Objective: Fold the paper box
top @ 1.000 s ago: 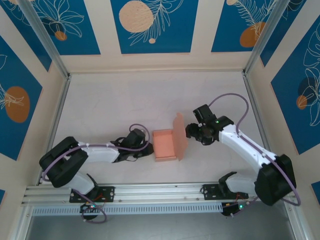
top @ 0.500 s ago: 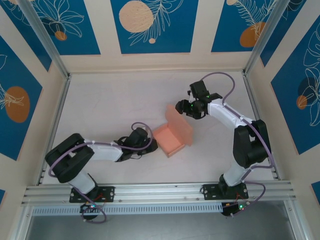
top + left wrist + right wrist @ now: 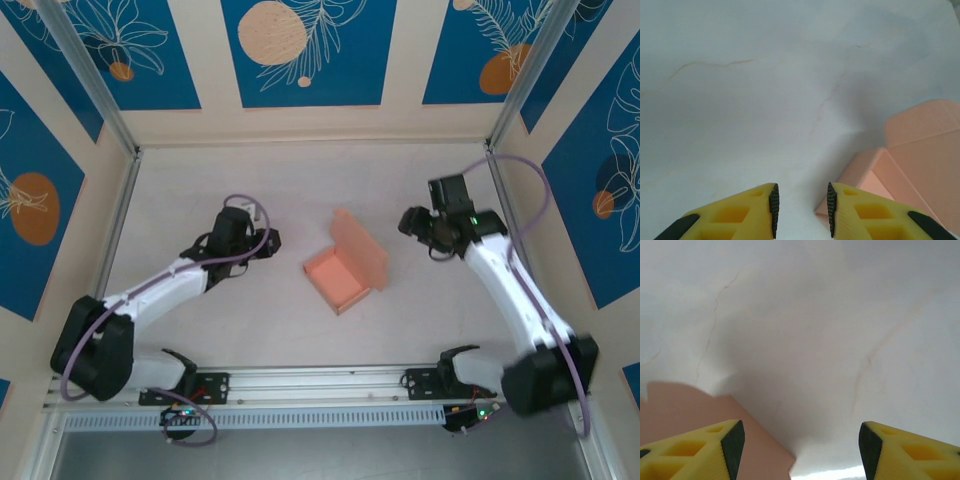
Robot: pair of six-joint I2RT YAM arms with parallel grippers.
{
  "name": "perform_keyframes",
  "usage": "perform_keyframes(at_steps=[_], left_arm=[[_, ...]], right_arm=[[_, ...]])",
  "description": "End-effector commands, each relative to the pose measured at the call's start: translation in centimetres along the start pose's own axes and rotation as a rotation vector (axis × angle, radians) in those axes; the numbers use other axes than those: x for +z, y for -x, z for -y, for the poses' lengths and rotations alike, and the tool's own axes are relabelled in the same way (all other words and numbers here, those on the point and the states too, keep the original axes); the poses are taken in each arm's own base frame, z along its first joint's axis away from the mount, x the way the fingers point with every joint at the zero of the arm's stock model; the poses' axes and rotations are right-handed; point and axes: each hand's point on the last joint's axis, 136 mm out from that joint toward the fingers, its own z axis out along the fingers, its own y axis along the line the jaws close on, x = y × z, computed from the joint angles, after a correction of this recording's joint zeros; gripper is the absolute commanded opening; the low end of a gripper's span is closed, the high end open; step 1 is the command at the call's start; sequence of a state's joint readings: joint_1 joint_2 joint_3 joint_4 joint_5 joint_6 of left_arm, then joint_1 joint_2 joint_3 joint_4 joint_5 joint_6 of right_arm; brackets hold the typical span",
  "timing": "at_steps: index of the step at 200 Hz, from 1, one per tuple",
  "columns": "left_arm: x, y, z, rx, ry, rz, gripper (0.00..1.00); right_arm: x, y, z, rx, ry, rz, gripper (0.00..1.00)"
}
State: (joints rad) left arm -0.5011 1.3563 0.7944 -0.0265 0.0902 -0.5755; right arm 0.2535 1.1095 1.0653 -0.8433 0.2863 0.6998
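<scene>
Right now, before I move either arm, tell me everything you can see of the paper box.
The paper box is salmon-pink thin card, half folded: a shallow open tray with low walls and a lid flap standing up from its far-right side. It sits skewed near the middle of the table, and nothing else touches it.

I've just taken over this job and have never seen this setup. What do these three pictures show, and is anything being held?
Two robot arms are bolted at the near edge of a white table. The overhead picture looks down on both. The left end effector and the right end effector sit on either side of the salmon-pink paper box. The box lies open on the table with one flap raised. The other two pictures come from a camera on each wrist, and the yellow fingers appear along the bottom edge. Both end effectors are open, hold nothing and are clear of the box.
</scene>
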Motion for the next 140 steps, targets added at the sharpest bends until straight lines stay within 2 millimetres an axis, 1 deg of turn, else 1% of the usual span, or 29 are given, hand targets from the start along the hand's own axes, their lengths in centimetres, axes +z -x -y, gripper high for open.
perform_keyframes(at_steps=[1, 13, 30, 44, 55, 63, 77, 99, 113, 131, 140], left_arm=[[1.2, 0.0, 2.4, 0.161, -0.089, -0.110, 0.33], [2.1, 0.4, 3.1, 0.178, -0.117, -0.127, 0.33], [3.4, 0.3, 3.5, 0.190, -0.141, -0.155, 0.33], [4.2, -0.1, 3.7, 0.185, -0.160, -0.188, 0.32], [4.8, -0.6, 3.6, 0.168, -0.171, -0.204, 0.32], [5.1, -1.0, 3.8, 0.155, -0.186, -0.212, 0.31], [5.6, -1.6, 3.8, 0.133, -0.198, -0.218, 0.31], [6.3, -2.6, 4.1, 0.105, -0.222, -0.239, 0.30], [6.8, -3.4, 4.2, 0.091, -0.232, -0.257, 0.30], [7.6, -4.0, 4.2, 0.075, -0.235, -0.270, 0.30], [7.9, -4.3, 4.1, 0.063, -0.235, -0.278, 0.30]], right_arm=[[-1.8, -5.6, 4.5, 0.148, -0.109, -0.044, 0.62], [-2.9, -7.9, 5.8, 0.194, -0.106, -0.041, 0.61], [-4.0, -10.7, 6.6, 0.243, -0.061, -0.051, 0.58], [-4.1, -12.7, 6.5, 0.251, -0.024, -0.078, 0.58], [-3.6, -14.1, 6.1, 0.240, -0.009, -0.104, 0.58], [-3.1, -15.1, 5.5, 0.219, 0.001, -0.118, 0.58], [-2.1, -16.5, 3.5, 0.174, 0.026, -0.132, 0.62], [-0.9, -17.9, 0.7, 0.121, 0.012, -0.134, 0.71], [0.3, -18.8, -1.1, 0.099, 0.025, -0.160, 0.74], [1.9, -19.4, -3.9, 0.096, 0.105, -0.202, 0.74], [2.6, -19.4, -4.8, 0.098, 0.122, -0.214, 0.73]])
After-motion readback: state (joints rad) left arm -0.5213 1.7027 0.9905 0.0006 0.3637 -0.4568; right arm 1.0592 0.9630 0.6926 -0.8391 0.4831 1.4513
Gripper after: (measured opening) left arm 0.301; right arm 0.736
